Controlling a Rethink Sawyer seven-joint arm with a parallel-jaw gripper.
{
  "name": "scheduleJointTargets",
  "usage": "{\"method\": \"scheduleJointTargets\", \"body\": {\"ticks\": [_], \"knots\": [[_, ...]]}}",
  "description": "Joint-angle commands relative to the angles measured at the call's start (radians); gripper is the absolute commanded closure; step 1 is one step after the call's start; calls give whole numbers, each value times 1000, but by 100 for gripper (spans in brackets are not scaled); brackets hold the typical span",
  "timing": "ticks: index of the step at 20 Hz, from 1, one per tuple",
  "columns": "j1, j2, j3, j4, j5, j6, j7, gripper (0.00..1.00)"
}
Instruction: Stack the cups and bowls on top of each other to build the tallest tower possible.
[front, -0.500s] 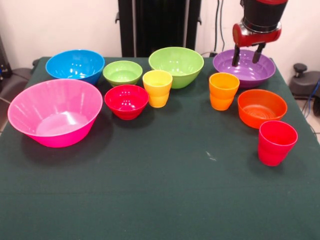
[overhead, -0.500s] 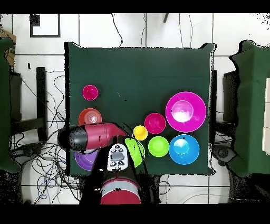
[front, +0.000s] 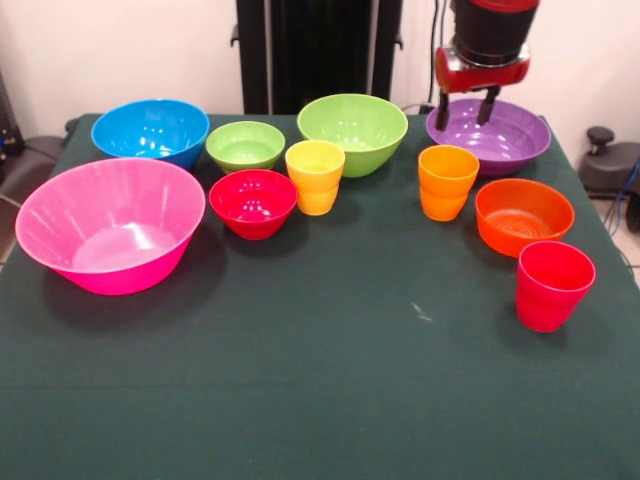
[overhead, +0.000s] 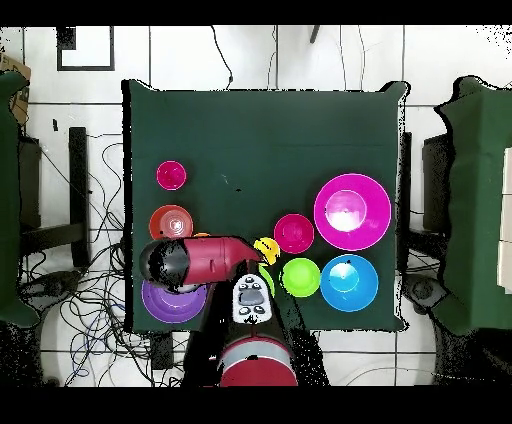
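Note:
My gripper (front: 465, 108) is open and empty, hanging over the left rim of the shallow purple bowl (front: 505, 140) at the far right. All pieces stand apart on the table, nothing stacked. The orange cup (front: 447, 182) is just in front of the gripper. The small orange bowl (front: 524, 215) and red cup (front: 553, 285) are nearer on the right. The yellow cup (front: 315, 175), small red bowl (front: 253, 202), small green bowl (front: 245, 145) and large lime bowl (front: 352, 130) are mid-table. The blue bowl (front: 150, 130) and big pink bowl (front: 108, 225) are on the left. In the overhead view the arm (overhead: 195, 260) hides the gripper.
The dark green table (front: 320, 400) has open cloth across its whole near half. The black pedestal (front: 318, 50) stands behind the far edge. Cables and floor surround the table (overhead: 260, 130) in the overhead view.
The gripper has shifted left in the front view, from over the purple bowl's middle to over its left rim. Cups and bowls have not moved.

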Motion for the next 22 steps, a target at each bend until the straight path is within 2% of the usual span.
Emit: {"method": "scheduleJointTargets", "body": {"ticks": [1, 6, 13, 22], "knots": [[-27, 31, 74, 68, -80, -96, 38, 0], [-37, 20, 86, 94, -93, -97, 42, 0], [-7, 53, 100, 88, -75, -138, 87, 0], [-7, 70, 95, 119, -89, -188, 88, 0]]}}
